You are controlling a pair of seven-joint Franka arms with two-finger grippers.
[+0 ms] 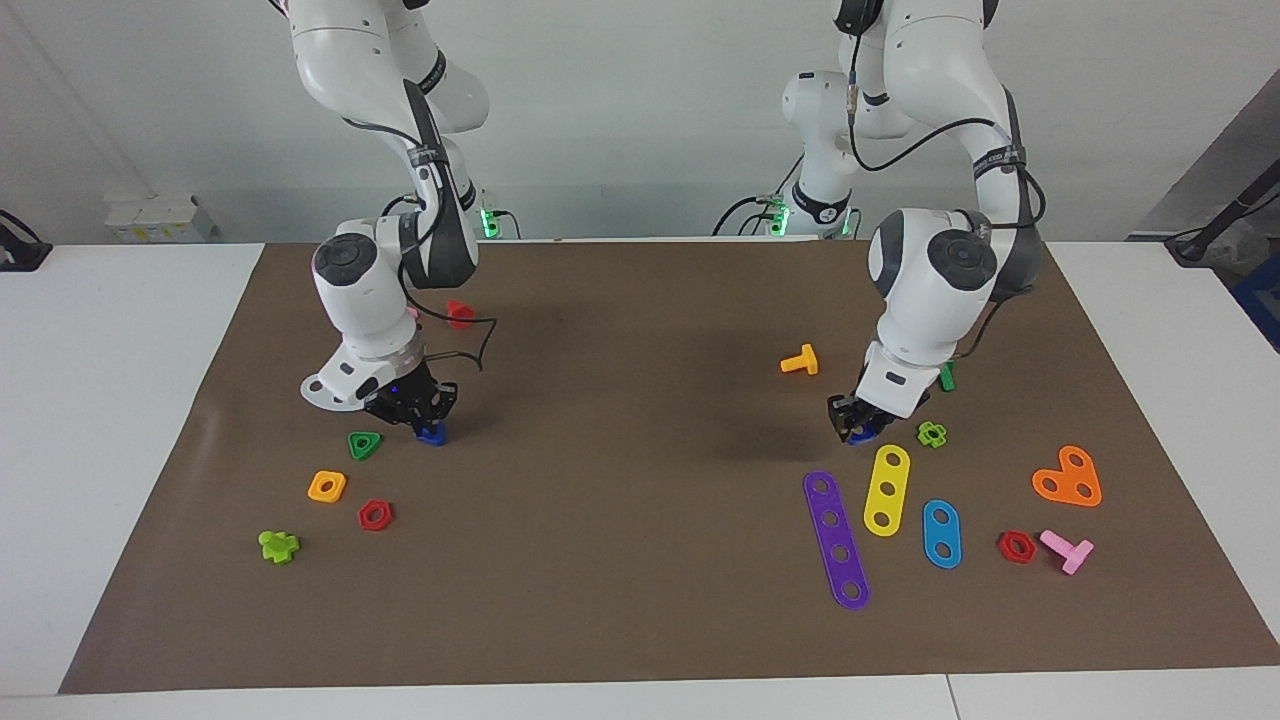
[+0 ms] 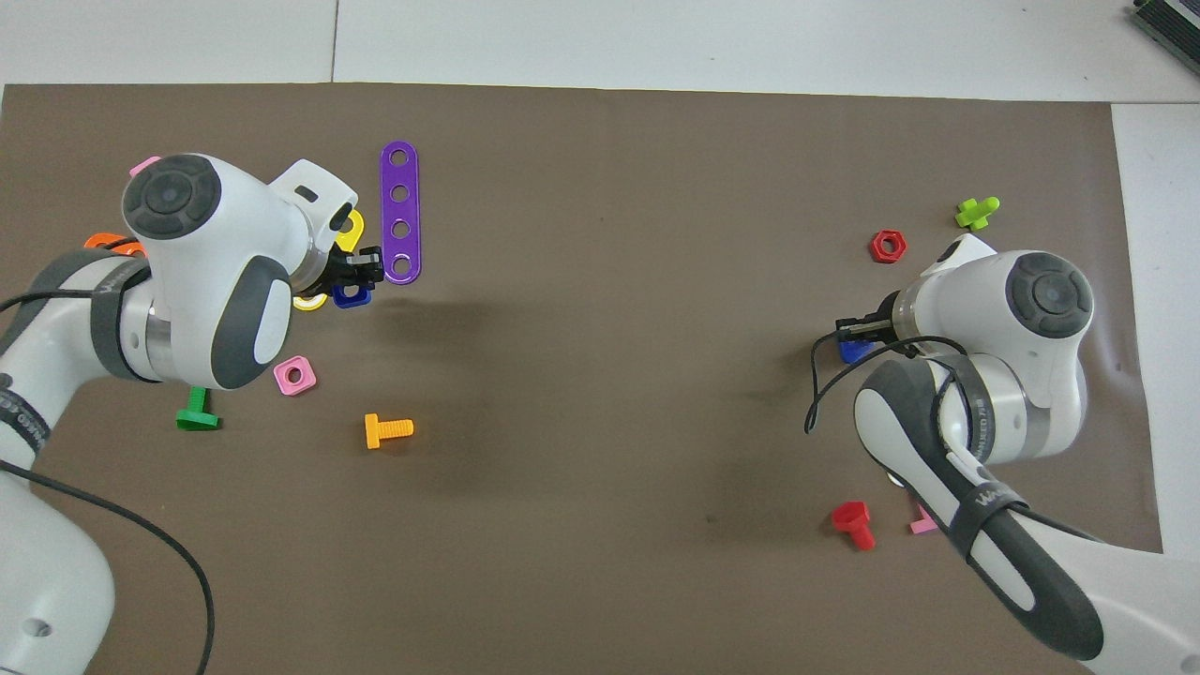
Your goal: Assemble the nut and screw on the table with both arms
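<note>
Only the right one of the two white jointed arms is lowered close to the bench (image 1: 640,620), a white tabletop covered by a large brown rectangular mat.

The left end effector (image 1: 858,428) (image 2: 361,274) is at the left arm's end of the mat, raised above it with the small dark-blue plastic toy nut (image 2: 352,296), squarish with a round centre hole. In the facing view only a sliver of blue shows beneath the black fingers, but they are clamped on the nut. The nut is held up near the yellow three-hole plastic strip (image 1: 886,490) and near the purple four-hole plastic strip (image 1: 836,538) (image 2: 399,212). An orange plastic bolt (image 1: 800,361) (image 2: 387,430) lies nearer the robots.

The right end effector (image 1: 415,408) (image 2: 858,330) is at the right arm's end of the mat, with the small dark-blue plastic toy screw (image 1: 431,433) (image 2: 853,352) showing at its fingertips, low against the mat. Whether the fingers are closed on it cannot be told. A green triangular plastic nut (image 1: 364,445) lies just beside the screw, and a red hexagonal plastic nut (image 1: 375,515) (image 2: 887,246) farther from the robots
</note>
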